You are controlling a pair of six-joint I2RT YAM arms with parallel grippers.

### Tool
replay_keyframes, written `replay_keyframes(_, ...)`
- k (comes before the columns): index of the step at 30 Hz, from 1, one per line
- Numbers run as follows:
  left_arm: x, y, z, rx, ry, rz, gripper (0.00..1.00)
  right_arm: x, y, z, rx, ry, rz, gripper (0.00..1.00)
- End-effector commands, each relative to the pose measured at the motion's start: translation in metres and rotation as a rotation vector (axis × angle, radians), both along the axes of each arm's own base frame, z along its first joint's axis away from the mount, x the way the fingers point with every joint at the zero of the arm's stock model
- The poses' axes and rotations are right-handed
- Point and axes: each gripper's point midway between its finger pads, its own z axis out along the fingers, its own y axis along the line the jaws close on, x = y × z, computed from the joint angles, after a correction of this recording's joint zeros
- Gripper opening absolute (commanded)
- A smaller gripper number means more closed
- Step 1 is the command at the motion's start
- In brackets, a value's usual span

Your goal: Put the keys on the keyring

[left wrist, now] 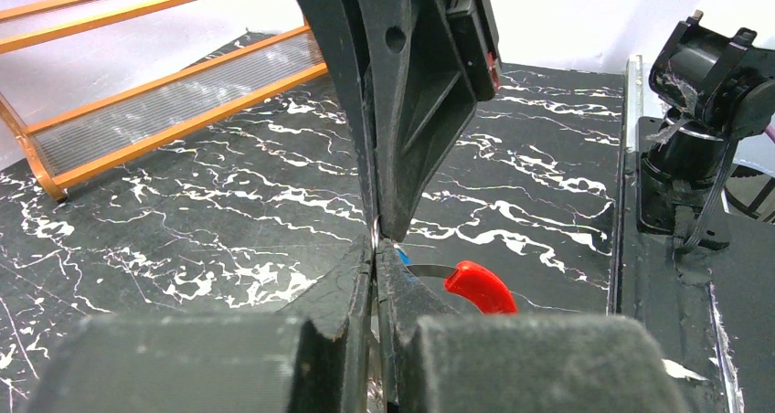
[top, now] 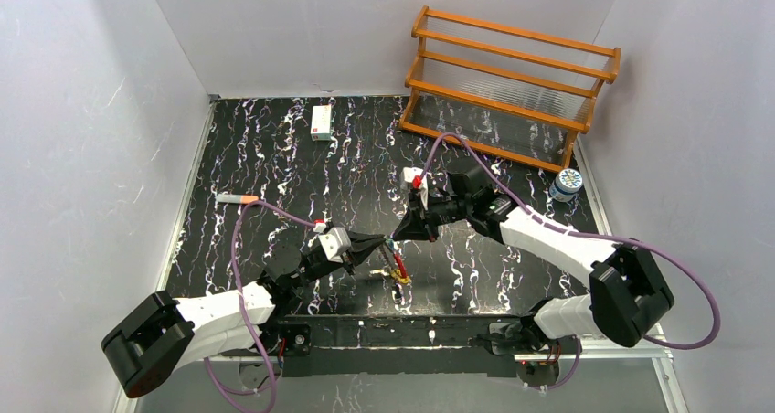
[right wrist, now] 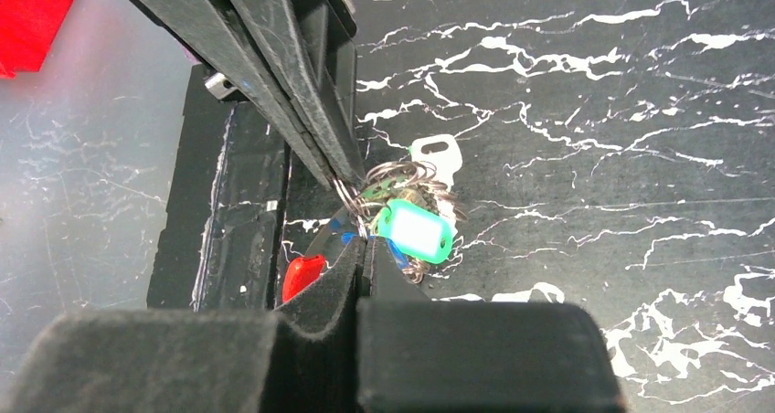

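Note:
The keyring [top: 398,269] lies lifted between both grippers, with its red segment [left wrist: 480,285] showing low in the right wrist view too [right wrist: 302,276]. My left gripper [top: 384,243] is shut on the keyring's thin metal loop [left wrist: 375,241]. My right gripper [top: 403,234] meets it tip to tip and is shut at the blue key [right wrist: 398,254], whose tag shows on both sides of its jaw tips. The green key [right wrist: 413,230] hangs in the cluster of small rings just beyond my right gripper [right wrist: 366,241]. A white tag [right wrist: 437,150] lies behind it.
A small white box [top: 321,121] sits at the back. An orange-tipped marker [top: 236,197] lies at the left. A wooden rack [top: 512,84] stands at the back right, with a small bottle [top: 567,185] beside it. The right arm's base [left wrist: 704,121] is close by.

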Motion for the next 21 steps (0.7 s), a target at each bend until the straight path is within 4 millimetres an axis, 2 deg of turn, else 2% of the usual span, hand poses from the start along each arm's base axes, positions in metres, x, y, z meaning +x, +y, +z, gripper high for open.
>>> replay_keyframes(1, -0.005, 0.0, 0.02, -0.056, -0.054, -0.019, 0.0, 0.012, 0.003, -0.01, -0.038, 0.013, -0.029, 0.01)
replay_keyframes(5, -0.005, 0.0, 0.02, -0.057, -0.053, -0.018, 0.0, 0.012, 0.003, -0.021, -0.084, 0.048, -0.021, 0.01)
replay_keyframes(9, -0.005, 0.0, 0.019, -0.053, -0.053, -0.018, 0.0, 0.01, 0.003, -0.017, -0.072, 0.035, -0.002, 0.01)
replay_keyframes(10, -0.005, 0.0, 0.018, -0.052, -0.052, -0.017, 0.0, 0.01, 0.003, -0.014, -0.061, 0.022, -0.001, 0.04)
replay_keyframes(13, -0.005, 0.0, 0.018, -0.052, -0.052, -0.018, 0.0, 0.008, 0.003, 0.002, 0.006, -0.05, 0.007, 0.29)
replay_keyframes(16, -0.005, 0.0, 0.018, -0.052, -0.052, -0.019, 0.0, 0.004, 0.001, 0.014, 0.066, -0.112, 0.015, 0.44)
replay_keyframes(18, -0.005, 0.0, 0.018, -0.053, -0.053, -0.02, 0.0, 0.002, 0.001, 0.022, 0.102, -0.147, 0.021, 0.5)
replay_keyframes(21, -0.005, 0.0, 0.019, -0.053, -0.052, -0.021, 0.0, -0.001, 0.002, 0.031, 0.142, -0.173, 0.039, 0.51)
